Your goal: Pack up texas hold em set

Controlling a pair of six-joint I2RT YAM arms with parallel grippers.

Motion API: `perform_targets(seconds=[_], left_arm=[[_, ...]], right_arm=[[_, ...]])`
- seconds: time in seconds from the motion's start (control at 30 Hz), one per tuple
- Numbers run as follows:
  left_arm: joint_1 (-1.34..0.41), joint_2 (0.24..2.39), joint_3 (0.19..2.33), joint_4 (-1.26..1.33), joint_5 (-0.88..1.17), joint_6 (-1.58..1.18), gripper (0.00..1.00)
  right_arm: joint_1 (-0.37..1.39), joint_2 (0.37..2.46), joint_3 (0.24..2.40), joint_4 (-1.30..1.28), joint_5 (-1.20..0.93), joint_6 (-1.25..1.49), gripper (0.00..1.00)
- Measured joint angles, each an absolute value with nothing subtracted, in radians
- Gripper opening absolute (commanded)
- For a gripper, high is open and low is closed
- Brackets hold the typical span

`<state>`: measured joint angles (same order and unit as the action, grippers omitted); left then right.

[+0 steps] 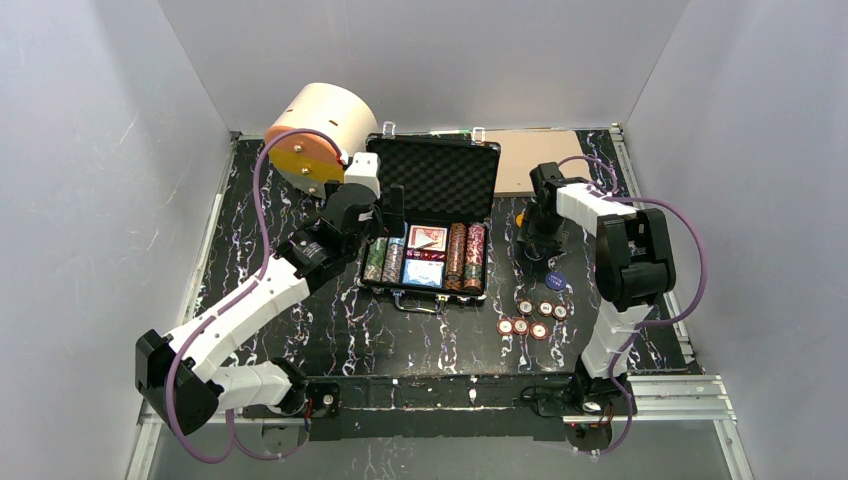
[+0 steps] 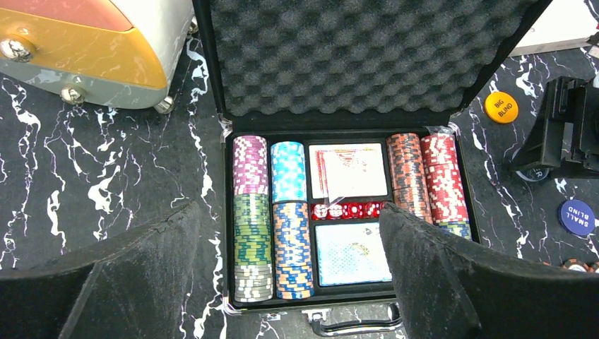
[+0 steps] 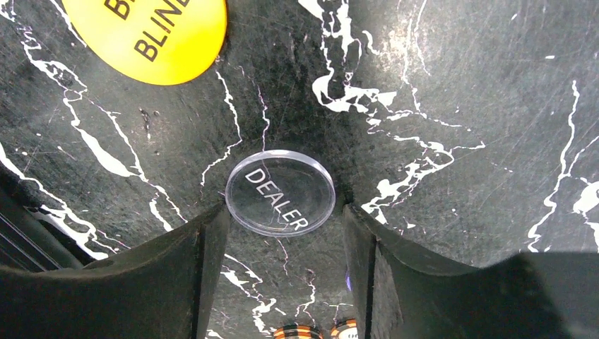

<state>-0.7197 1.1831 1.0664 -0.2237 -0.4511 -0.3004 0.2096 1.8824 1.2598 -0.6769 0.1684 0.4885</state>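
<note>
The right gripper (image 3: pixel 284 215) is set down over the clear DEALER button (image 3: pixel 280 192), which lies flat on the marbled table (image 3: pixel 459 106) between the two fingers (image 3: pixel 191 282). The jaws are held at a middling width, with each tip just beside the disc's rim. Whether the rim is actually touched cannot be told.

The button is thin, smooth and flat, so little edge is offered for a pinch. If the jaws are closed with the tips too high, the disc is likely to be ridden over. It could also be squeezed out forward, toward the yellow BIG BLIND button (image 3: pixel 145 32) lying beyond the fingertips and off to one side. If the tips are pressed down too hard, the table is scraped and the closing is jammed. A tilted pinch could let the disc be dropped on the way. Behind the fingers, toward the wrist, loose chips (image 3: pixel 291 330) are seen, and these could be scattered by a dragged retreat.

The left gripper (image 2: pixel 288 212) is held wide open and empty above the open briefcase (image 2: pixel 353 63). The chip rows (image 2: pixel 252 233), the card decks (image 2: pixel 350 176) and the red dice (image 2: pixel 346 210) are seen between its fingers. A delivery from the right could be blocked by it, or the arms could be knocked together over the case.
</note>
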Motion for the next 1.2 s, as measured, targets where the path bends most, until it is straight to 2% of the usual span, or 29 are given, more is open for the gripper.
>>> perform_targets(seconds=[0.17, 0.37, 0.43, 0.87, 1.07, 1.2], left_arm=[[-0.720, 1.183, 1.060, -0.224, -0.443, -0.308, 0.95], [-0.720, 1.167, 1.050, -0.224, -0.437, -0.315, 0.95], [-0.720, 1.150, 1.042, -0.222, -0.438, -0.316, 0.95], [-0.720, 1.135, 1.038, -0.217, -0.435, -0.324, 0.95], [-0.720, 1.135, 1.038, -0.216, -0.431, -0.337, 0.95], [-0.720, 1.135, 1.038, -0.216, -0.431, -0.342, 0.95]], right_arm=[[0.210, 1.891, 1.267, -0.662, 0.171, 0.458, 0.70], [0.212, 1.921, 1.308, -0.648, 0.176, 0.440, 0.51], [0.212, 1.921, 1.308, -0.649, 0.175, 0.440, 0.50], [0.212, 1.887, 1.301, -0.681, 0.164, 0.467, 0.51], [0.226, 1.777, 1.299, -0.710, 0.089, 0.516, 0.51], [0.295, 1.703, 1.299, -0.709, 0.035, 0.574, 0.51]])
